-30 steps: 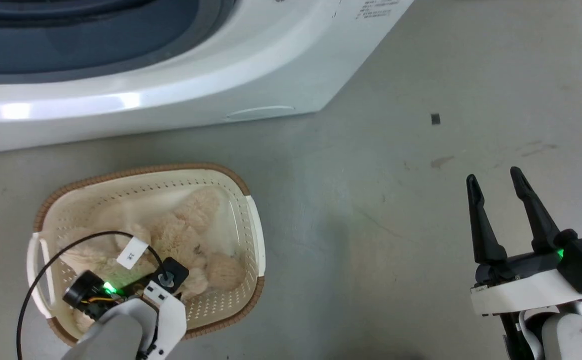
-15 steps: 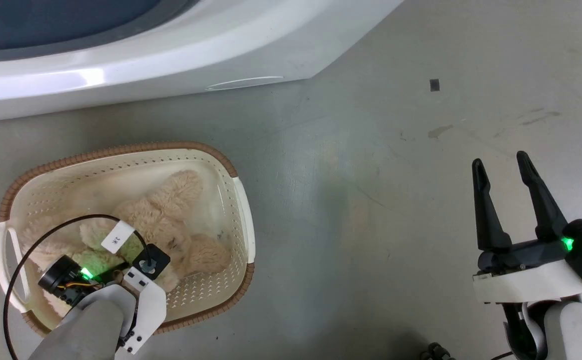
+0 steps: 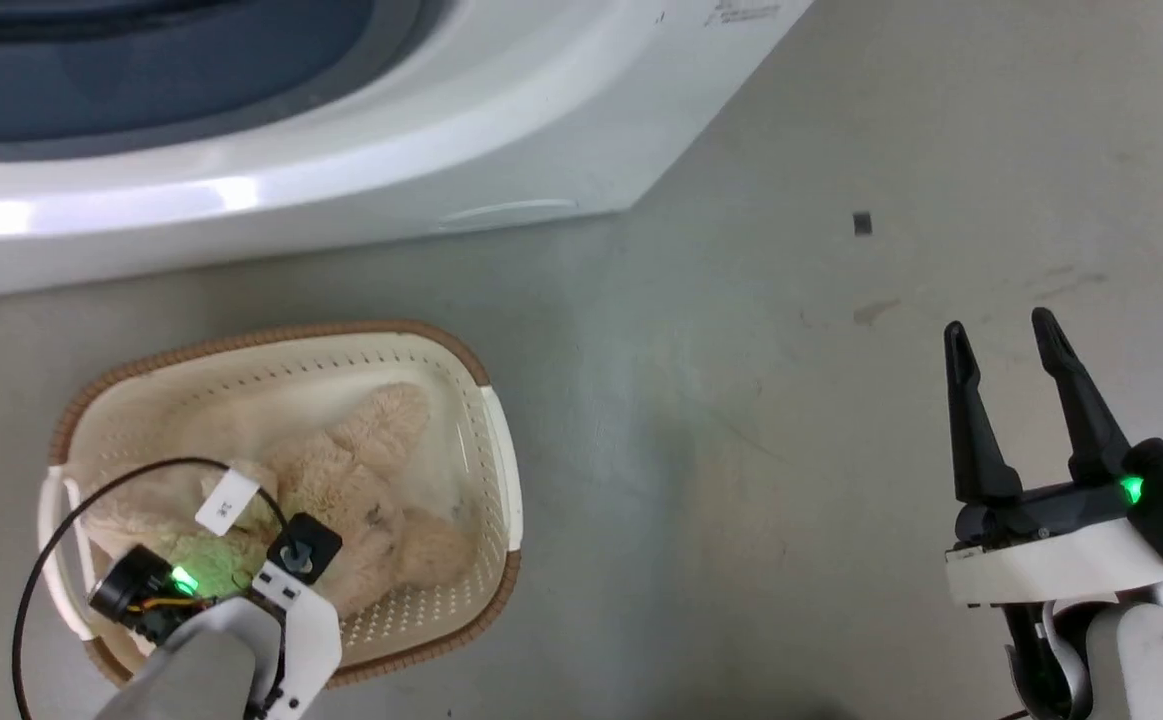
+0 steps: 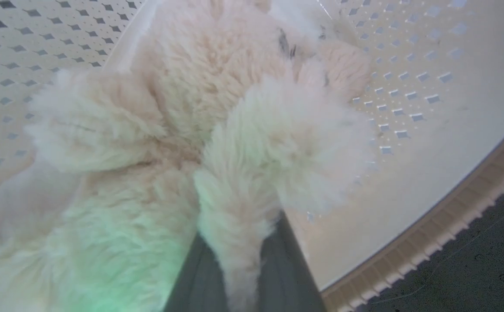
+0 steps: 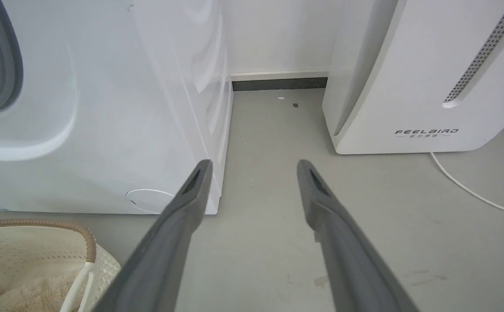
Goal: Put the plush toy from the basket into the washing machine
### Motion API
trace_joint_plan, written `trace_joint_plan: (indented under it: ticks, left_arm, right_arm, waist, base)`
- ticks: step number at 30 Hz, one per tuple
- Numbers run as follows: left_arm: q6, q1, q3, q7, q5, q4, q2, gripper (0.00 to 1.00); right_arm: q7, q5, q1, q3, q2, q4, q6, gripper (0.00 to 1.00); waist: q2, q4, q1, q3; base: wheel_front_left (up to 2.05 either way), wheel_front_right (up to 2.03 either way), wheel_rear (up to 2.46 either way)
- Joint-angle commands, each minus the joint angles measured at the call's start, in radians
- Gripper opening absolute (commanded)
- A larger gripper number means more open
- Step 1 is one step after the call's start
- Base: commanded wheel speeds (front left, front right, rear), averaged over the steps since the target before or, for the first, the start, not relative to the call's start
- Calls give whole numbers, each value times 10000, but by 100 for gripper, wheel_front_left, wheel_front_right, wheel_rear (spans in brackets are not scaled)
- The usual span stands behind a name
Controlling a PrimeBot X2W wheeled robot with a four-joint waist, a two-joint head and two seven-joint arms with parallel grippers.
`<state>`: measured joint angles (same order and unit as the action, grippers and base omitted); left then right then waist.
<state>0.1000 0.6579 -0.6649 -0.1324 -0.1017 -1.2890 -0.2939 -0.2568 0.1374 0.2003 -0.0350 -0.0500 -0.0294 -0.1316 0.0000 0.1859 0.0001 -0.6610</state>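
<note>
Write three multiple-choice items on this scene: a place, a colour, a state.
1. Where is the toy? A on a chair; B in the basket; C on a shelf.
2. What colour is the basket's rim? A blue; B black; C brown.
3. How is the right gripper? A open, empty; B shut on a sock; C shut on a cup.
Key: B, it lies within the perforated walls; C, a brown band rings its top; A, fingers apart, nothing between.
</note>
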Motion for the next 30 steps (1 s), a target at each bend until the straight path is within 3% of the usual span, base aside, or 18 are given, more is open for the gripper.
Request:
trace_joint_plan:
  ticks: [1,13,30]
  left_arm:
    - [-45,-188,34,-213,-87,-16,54,0]
    - [-528,-945,654,-1273,-952,350,431,0]
    - [-1699,-3642,1866,-1292,-896,5466,91,0]
  right_arm:
    - [-49,23,52,-28,-2,-67,9,100]
    - [-49,-5,-374,-191,-2,-436,9,100]
    - [-49,72,-1358,-469,-2,-897,9,100]
  waist:
    - [0,-102,-1,372]
    - [0,-499,-1,2211]
    - [0,-1119,-1,4470]
  base:
    - [0,0,0]
    - [0,0,0]
    - [0,0,0]
